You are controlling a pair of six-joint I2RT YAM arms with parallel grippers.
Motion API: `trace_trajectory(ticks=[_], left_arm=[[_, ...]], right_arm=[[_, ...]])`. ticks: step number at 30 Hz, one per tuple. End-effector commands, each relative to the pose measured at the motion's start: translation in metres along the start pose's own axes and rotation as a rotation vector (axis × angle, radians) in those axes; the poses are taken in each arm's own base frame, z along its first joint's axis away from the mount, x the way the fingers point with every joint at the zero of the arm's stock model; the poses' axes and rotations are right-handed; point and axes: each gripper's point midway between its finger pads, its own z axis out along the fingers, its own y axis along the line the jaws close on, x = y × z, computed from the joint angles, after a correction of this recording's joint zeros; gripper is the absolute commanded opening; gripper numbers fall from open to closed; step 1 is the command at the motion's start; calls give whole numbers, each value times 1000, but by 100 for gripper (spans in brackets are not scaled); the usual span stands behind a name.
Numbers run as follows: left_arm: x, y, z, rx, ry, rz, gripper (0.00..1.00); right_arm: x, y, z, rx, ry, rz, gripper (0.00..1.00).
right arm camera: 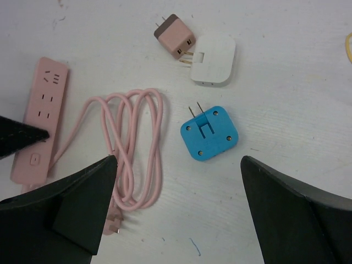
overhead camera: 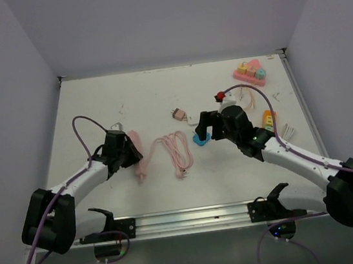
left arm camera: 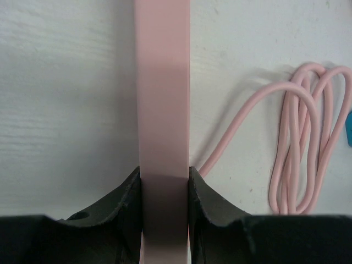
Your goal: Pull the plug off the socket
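Your left claw (left arm camera: 163, 177) was clamped on the pink strip (left arm camera: 162, 82), which lay on the table (left arm camera: 66, 82). Your right claw (right arm camera: 177, 165) hung wide open over the blue plug (right arm camera: 209, 132), which lay with its 2 prongs bare, well apart from the strip. Beyond sat a white adapter (right arm camera: 214, 60) and a brown adapter (right arm camera: 173, 36). The pull looked done; next you needed only let the strip go and lift clear.

A brown charger cube (right arm camera: 175, 37) lies just beside a white adapter (right arm camera: 214, 60) on the white bench (overhead camera: 126, 93). A colourful toy block set (overhead camera: 251, 72) sits at the far right, and a small orange item (overhead camera: 269, 118) lies nearer.
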Motion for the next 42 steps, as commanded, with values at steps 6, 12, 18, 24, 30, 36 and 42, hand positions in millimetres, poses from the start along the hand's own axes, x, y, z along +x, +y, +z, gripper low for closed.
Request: trace_trajectory(ticks=[6, 12, 18, 24, 30, 36, 42], left_arm=[[-86, 58, 2, -117, -159, -185, 3], [-118, 134, -18, -306, -285, -433, 21], [-117, 166, -14, -335, -241, -530, 38], [-120, 167, -24, -349, -251, -521, 83], [-151, 159, -71, -378, -355, -454, 96], [-173, 141, -117, -379, -429, -293, 99], [-150, 63, -103, -227, -331, -132, 98]], right_arm=[[-2, -13, -43, 4, -44, -32, 99], [0, -15, -51, -4, -64, -28, 99], [0, -12, -50, -20, -58, -28, 99], [1, -13, -52, -20, -59, -31, 99], [-4, -12, -59, -26, -71, -35, 99], [-12, -11, -67, -29, -95, -36, 99], [-20, -14, -80, -19, -124, -25, 99]])
